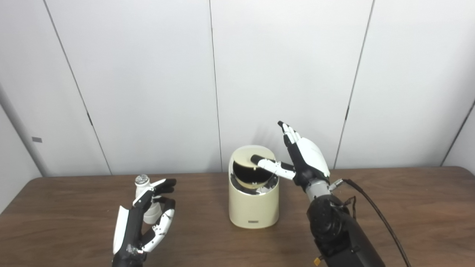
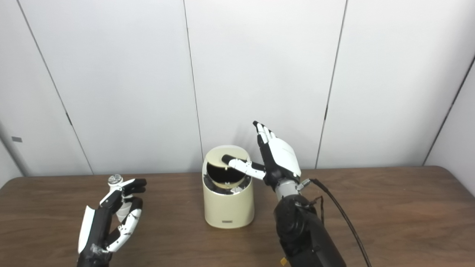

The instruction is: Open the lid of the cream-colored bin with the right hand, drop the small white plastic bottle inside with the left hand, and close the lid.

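While your right hand (image 1: 306, 157) stands beside the cream-colored bin (image 1: 254, 205) with its fingers spread upward, its thumb presses the round lid (image 1: 253, 165), which is tilted with a dark gap under its near edge. Your left hand (image 1: 146, 218) (well apart from the bin, at the table's (image 1: 408, 207) left side) is closed around the small white bottle (image 1: 145, 196), which is upright.

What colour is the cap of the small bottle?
Silvery grey, on the white bottle in the left hand; clearest in the left eye view.
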### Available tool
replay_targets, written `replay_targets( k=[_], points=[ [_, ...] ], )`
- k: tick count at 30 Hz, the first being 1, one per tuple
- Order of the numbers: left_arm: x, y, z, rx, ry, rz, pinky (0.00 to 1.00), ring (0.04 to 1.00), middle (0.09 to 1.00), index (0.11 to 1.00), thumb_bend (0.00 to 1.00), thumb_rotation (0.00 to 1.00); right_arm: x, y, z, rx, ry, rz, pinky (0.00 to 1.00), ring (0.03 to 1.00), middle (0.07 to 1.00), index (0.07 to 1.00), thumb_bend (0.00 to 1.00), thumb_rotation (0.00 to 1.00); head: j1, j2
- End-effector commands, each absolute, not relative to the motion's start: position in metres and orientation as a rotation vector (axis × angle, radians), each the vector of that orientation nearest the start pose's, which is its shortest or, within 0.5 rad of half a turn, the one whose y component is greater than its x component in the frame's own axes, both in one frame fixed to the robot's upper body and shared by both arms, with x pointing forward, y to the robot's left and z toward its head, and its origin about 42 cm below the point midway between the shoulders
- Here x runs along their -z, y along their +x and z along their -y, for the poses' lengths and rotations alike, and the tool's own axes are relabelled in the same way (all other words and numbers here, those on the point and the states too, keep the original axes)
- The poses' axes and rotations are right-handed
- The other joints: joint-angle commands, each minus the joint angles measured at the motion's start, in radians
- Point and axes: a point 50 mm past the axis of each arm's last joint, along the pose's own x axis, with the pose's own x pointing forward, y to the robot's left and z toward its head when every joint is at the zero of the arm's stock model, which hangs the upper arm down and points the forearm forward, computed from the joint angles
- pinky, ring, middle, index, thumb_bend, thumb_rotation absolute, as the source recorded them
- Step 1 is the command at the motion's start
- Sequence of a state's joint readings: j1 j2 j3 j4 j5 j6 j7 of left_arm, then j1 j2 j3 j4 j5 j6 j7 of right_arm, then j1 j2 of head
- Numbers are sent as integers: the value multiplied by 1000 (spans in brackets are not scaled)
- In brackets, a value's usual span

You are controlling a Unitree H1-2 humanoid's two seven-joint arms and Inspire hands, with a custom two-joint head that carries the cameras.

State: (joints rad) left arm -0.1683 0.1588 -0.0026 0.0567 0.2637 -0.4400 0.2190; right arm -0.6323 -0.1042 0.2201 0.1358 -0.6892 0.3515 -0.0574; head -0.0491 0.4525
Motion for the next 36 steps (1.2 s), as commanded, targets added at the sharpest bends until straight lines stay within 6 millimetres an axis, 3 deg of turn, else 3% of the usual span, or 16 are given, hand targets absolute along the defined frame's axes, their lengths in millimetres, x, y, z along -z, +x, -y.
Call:
replay_targets(
  k=[1,8,11,23,25,30,34,35,36],
  points=[
    [-185,332,-247,-106,345,683,611,715,749,739,258,473,-288,447,146,73,-834,344,990,1000,1000,1000,798,1000,0,1],
    [-185,332,-248,-109,344,684,591,703,742,733,255,466,-286,446,151,72,-830,360,954,1000,1000,1000,806,1000,0,2],
    [-185,332,-249,-106,339,681,605,712,748,736,257,461,-288,443,153,72,-810,370,952,1000,1000,1000,865,1000,-2,1],
    [-185,334,-248,-106,347,680,601,708,742,732,255,474,-290,412,171,61,-607,523,887,1000,1000,1000,971,1000,-2,-3],
    [-185,334,-248,-105,344,679,601,710,744,733,254,472,-287,405,176,61,-562,561,892,1000,1000,1000,928,1000,-4,-4],
    [-184,335,-249,-109,354,679,592,707,743,732,250,454,-271,383,189,136,-510,562,838,932,962,970,637,967,-5,-10],
    [-184,336,-248,-110,354,677,593,706,740,730,255,472,-257,367,199,224,-494,602,694,819,854,843,405,738,-7,-13],
    [-183,336,-248,-110,353,676,594,707,741,730,253,472,-254,363,202,240,-491,610,593,726,774,776,345,643,-8,-13],
    [-183,336,-248,-110,354,676,593,706,741,729,251,470,-251,359,204,253,-494,615,563,694,742,742,315,593,-8,-14]
  ],
)
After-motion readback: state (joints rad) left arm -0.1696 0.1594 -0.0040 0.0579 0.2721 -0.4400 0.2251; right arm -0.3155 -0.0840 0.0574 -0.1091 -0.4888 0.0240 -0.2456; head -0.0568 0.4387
